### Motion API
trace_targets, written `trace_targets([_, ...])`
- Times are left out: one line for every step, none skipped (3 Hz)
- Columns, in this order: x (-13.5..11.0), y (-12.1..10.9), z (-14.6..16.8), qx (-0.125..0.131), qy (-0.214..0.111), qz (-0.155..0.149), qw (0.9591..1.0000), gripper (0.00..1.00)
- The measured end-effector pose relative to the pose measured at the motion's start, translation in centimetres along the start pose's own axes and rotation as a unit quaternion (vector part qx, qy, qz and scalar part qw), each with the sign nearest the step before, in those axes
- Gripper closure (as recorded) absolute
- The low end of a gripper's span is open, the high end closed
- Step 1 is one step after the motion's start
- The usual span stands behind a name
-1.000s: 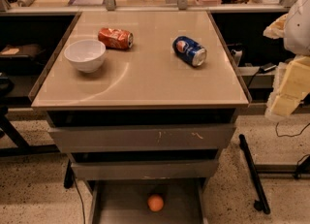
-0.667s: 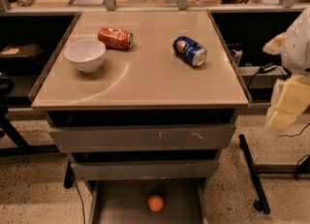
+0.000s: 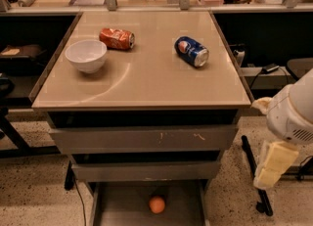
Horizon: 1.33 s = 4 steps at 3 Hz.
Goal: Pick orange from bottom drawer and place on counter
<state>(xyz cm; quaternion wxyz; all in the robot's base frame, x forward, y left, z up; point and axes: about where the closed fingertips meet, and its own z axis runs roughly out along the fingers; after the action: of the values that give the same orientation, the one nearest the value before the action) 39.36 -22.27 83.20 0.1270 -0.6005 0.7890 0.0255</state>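
The orange (image 3: pixel 157 204) lies on the flat floor of the open bottom drawer (image 3: pixel 120 205), near the middle and just below the drawer above. The beige counter (image 3: pixel 146 80) tops the grey cabinet. My gripper (image 3: pixel 270 173) hangs from the white arm (image 3: pixel 293 110) to the right of the cabinet, just above the height of the counter top. It is well right of and above the orange, and it holds nothing that I can see.
On the counter stand a white bowl (image 3: pixel 86 55), a crushed red-orange can (image 3: pixel 117 38) and a blue can (image 3: pixel 191 51) lying on its side. Two shut drawers (image 3: pixel 142 139) sit above the open one. Black stand legs (image 3: pixel 254 171) are at the right.
My arm and gripper have moved down along the right side of the cabinet, from well above counter height to just above it. The orange and counter items have not moved.
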Motion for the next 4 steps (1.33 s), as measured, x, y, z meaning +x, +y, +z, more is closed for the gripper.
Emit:
trace_targets([0.8,2.0,5.4,-0.006,-0.036,-0.028,0.999,0.0])
trace_targets([0.7,1.6,12.8,0.002,-0.095,-0.064,0.9934,0.0])
trace_targets([0.7,1.7,12.6,0.001,-0.094,-0.063,0.9936,0.0])
trace_targets([0.9,1.9,13.5,-0.007,-0.093,-0.056,0.9941,0.0])
